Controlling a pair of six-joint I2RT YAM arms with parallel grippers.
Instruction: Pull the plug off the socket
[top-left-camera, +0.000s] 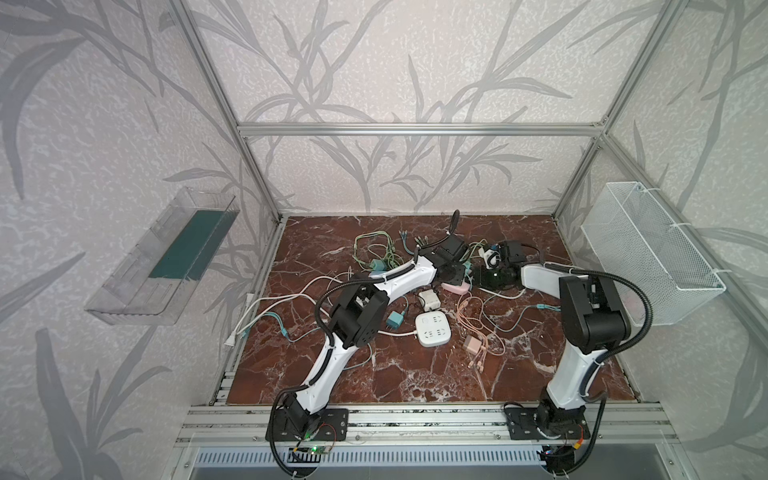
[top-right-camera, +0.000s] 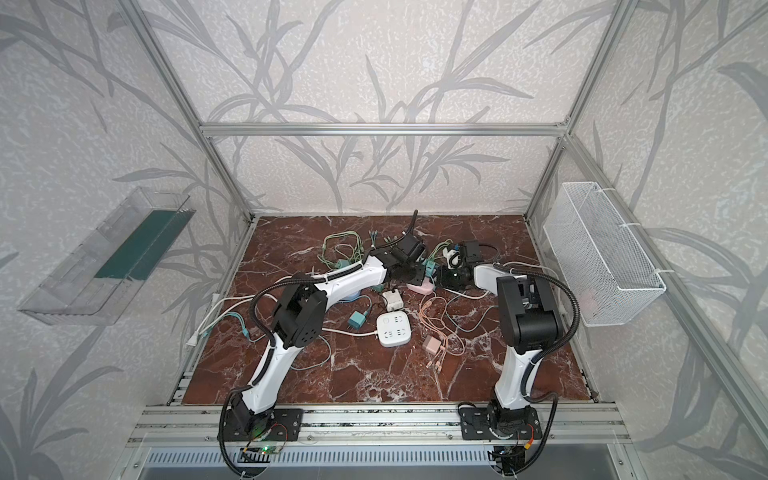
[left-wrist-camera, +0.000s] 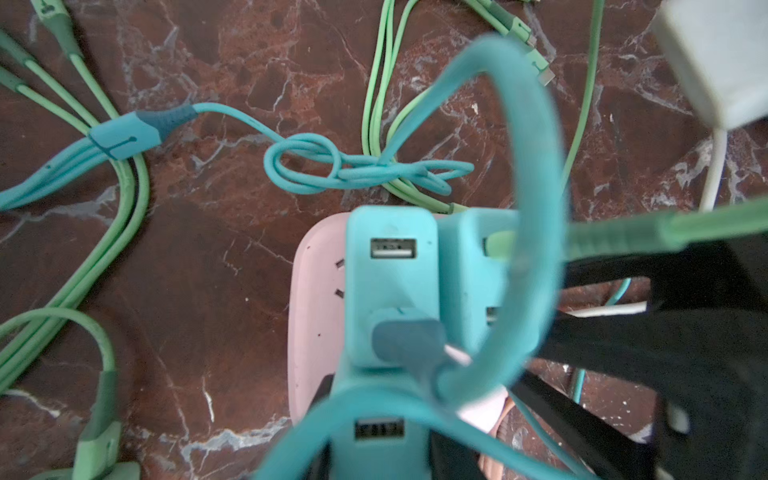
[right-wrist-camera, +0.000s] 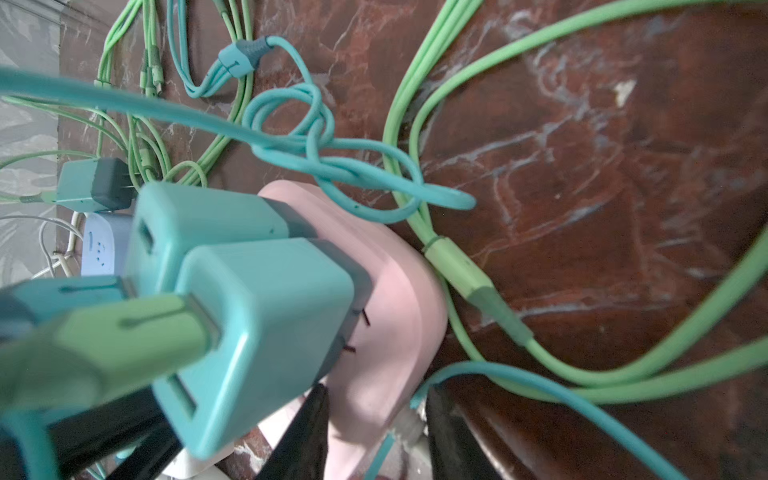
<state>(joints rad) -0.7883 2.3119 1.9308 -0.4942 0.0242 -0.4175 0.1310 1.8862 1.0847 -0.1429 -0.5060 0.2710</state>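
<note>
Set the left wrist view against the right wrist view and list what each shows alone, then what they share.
Only the left wrist view shows a white block. Only the right wrist view shows a loose teal charger lying with its prongs bare and a pale blue power strip beside it. Both show the pink socket, two teal chargers plugged into it, and the knotted teal cable.

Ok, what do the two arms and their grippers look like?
Both the left arm and right arm have white shells, black joint housings and black corrugated cable conduit tied on with white ties. The left gripper and right gripper are black.
</note>
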